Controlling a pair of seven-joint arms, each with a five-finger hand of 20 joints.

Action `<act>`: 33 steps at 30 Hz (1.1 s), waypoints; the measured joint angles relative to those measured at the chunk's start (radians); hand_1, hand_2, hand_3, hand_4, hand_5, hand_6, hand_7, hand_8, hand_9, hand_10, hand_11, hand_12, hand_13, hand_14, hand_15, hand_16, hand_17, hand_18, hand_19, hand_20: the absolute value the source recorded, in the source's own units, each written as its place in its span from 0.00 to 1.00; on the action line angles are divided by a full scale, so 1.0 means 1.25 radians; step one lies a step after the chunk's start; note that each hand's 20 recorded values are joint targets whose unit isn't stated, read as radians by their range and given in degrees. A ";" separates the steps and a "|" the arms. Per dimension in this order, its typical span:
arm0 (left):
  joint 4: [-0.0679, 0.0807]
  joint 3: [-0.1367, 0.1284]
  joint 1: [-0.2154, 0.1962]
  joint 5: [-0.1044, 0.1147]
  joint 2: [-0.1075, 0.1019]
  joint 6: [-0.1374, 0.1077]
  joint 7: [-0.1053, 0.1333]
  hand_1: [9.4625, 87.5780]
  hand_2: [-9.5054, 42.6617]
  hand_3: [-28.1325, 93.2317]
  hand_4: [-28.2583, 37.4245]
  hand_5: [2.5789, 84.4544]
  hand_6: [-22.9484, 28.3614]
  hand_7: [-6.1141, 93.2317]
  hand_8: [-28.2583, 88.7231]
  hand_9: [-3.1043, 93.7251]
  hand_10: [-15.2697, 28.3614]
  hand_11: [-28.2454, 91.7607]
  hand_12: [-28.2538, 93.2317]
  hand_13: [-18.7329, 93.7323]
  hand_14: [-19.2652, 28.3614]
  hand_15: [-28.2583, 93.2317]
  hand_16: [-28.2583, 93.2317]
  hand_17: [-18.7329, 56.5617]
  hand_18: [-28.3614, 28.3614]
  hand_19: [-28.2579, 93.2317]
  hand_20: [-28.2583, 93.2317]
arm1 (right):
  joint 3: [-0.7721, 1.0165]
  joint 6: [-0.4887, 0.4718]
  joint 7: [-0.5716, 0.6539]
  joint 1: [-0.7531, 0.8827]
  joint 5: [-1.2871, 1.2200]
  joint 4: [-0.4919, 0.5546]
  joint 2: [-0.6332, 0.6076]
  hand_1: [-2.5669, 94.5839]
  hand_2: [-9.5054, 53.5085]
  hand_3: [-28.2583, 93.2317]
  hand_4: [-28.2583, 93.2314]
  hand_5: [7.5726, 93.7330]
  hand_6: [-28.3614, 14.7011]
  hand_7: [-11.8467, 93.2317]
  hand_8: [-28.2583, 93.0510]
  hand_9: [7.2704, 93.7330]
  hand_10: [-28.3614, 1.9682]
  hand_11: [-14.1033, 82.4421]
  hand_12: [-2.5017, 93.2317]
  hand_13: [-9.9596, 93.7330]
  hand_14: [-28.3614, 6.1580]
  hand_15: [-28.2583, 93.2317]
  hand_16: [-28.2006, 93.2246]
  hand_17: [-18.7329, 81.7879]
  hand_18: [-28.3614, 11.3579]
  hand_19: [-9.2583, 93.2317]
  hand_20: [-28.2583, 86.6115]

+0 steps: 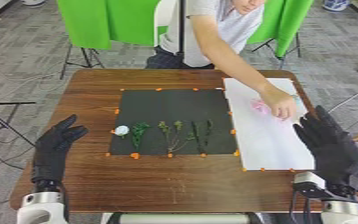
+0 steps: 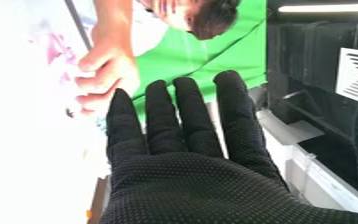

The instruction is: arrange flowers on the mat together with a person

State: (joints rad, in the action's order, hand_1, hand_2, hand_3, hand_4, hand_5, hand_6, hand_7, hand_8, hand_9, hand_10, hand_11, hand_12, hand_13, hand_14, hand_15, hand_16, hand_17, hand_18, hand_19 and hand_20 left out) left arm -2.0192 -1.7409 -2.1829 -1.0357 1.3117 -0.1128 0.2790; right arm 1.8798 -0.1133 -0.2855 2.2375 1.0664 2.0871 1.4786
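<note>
Facing you, a person holds one hand (image 1: 278,104) over the white sheet (image 1: 273,150), beside the pink flowers (image 1: 258,106). Your right hand (image 1: 331,150) is near, fingers straight, slightly spread; your left hand (image 1: 51,152) has relaxed fingers, left of the black mat (image 1: 171,106) bearing the white flower (image 1: 121,130) and green sprigs (image 1: 140,131).

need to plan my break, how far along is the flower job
Early, it seems: pink flowers already lie on the white mat, with the person's hand at them. The left robot hand and right robot hand hold nothing. Likely left: the white flower and green sprigs, lined up on the black mat.
</note>
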 measured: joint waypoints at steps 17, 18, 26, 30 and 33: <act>-0.001 -0.001 -0.002 0.003 0.001 0.000 0.000 0.14 0.16 0.79 0.06 0.57 0.51 0.20 0.20 0.57 0.70 0.42 0.37 0.54 0.79 0.43 0.25 0.38 0.72 0.30 0.40 | -0.048 0.072 0.008 -0.022 0.000 -0.007 -0.013 0.09 0.07 0.88 0.08 0.35 0.65 0.20 0.17 0.32 0.48 0.18 0.13 0.37 0.51 0.31 0.29 0.35 0.37 0.12 0.43; -0.001 -0.001 -0.002 0.003 0.001 0.000 0.000 0.14 0.16 0.79 0.06 0.57 0.51 0.20 0.20 0.57 0.70 0.42 0.37 0.54 0.79 0.43 0.25 0.38 0.72 0.31 0.40 | -0.054 0.080 0.010 -0.029 0.001 -0.008 -0.016 0.09 0.07 0.88 0.08 0.35 0.65 0.20 0.17 0.32 0.48 0.18 0.13 0.37 0.51 0.31 0.29 0.35 0.37 0.12 0.43; -0.001 -0.001 0.000 0.004 0.001 0.000 0.000 0.14 0.16 0.79 0.06 0.57 0.51 0.20 0.20 0.57 0.70 0.42 0.37 0.54 0.79 0.43 0.25 0.38 0.72 0.31 0.40 | -0.062 0.084 0.016 -0.058 0.003 -0.011 -0.025 0.09 0.07 0.88 0.08 0.35 0.65 0.20 0.17 0.32 0.48 0.17 0.13 0.37 0.51 0.31 0.29 0.35 0.37 0.12 0.44; -0.001 -0.002 0.000 0.004 0.001 0.000 0.000 0.14 0.16 0.79 0.06 0.57 0.51 0.20 0.20 0.57 0.70 0.42 0.37 0.54 0.79 0.43 0.25 0.38 0.72 0.31 0.40 | -0.063 0.084 0.016 -0.058 0.003 -0.011 -0.026 0.09 0.07 0.88 0.08 0.35 0.65 0.20 0.17 0.32 0.48 0.18 0.13 0.37 0.52 0.31 0.29 0.35 0.37 0.12 0.44; -0.001 -0.002 0.000 0.004 0.001 0.000 0.000 0.14 0.16 0.79 0.06 0.57 0.51 0.20 0.20 0.57 0.70 0.42 0.37 0.54 0.79 0.43 0.25 0.38 0.72 0.31 0.40 | -0.061 0.083 0.015 -0.055 0.003 -0.011 -0.026 0.10 0.07 0.88 0.08 0.35 0.65 0.20 0.17 0.32 0.48 0.17 0.13 0.37 0.52 0.31 0.29 0.35 0.37 0.12 0.44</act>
State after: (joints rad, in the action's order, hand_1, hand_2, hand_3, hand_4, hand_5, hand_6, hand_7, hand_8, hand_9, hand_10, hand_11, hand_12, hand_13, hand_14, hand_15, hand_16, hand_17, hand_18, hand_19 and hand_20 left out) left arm -2.0205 -1.7439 -2.1832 -1.0305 1.3125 -0.1130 0.2789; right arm 1.8036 -0.0094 -0.2672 2.1683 1.0701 2.0730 1.4460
